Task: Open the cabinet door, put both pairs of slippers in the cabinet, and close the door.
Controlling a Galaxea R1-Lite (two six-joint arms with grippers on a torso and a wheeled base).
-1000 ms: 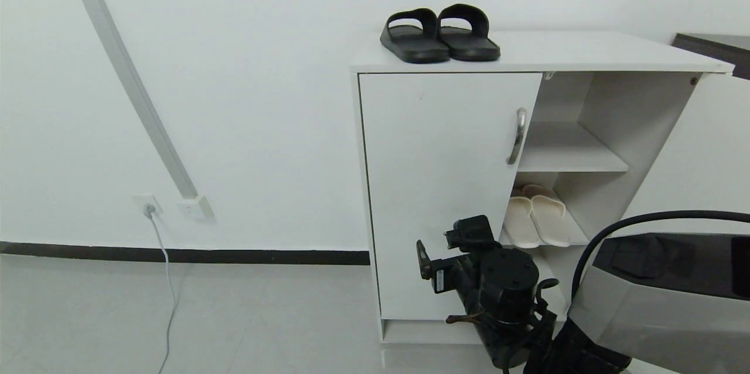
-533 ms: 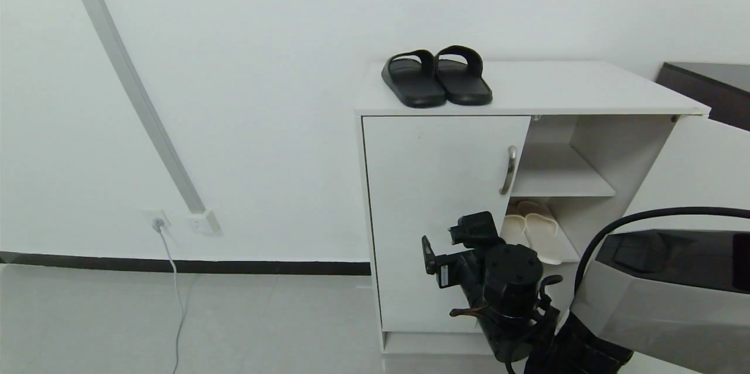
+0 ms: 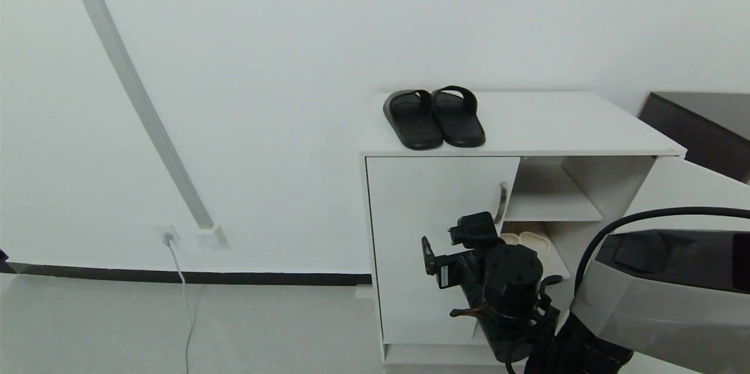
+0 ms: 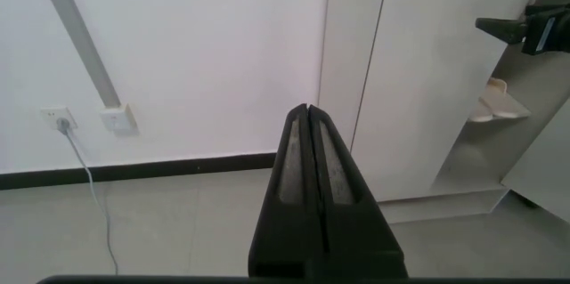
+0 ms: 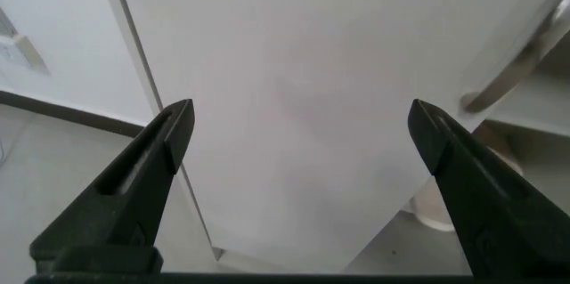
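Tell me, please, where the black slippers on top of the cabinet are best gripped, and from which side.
Pinch the two straps where they meet, so both black slippers lift as one pair. They lie flat, side by side, with heels toward the front edge and straps toward the wall. It is therefore probably best to come from above and from the front. The cabinet top leaves room there.

The white cabinet [image 3: 556, 122] stands on the grey floor [image 3: 88, 327] against the wall. On its flat top, toward 9 o'clock, the black slippers [image 3: 433, 118] lie side by side and touching, straps toward 12 o'clock. At 5 o'clock from them, inside, the cream slippers [image 3: 530, 239] rest on the lower shelf [image 3: 558, 262]. A grey cable [image 3: 187, 327] trails over the floor at the cabinet's 8 o'clock.
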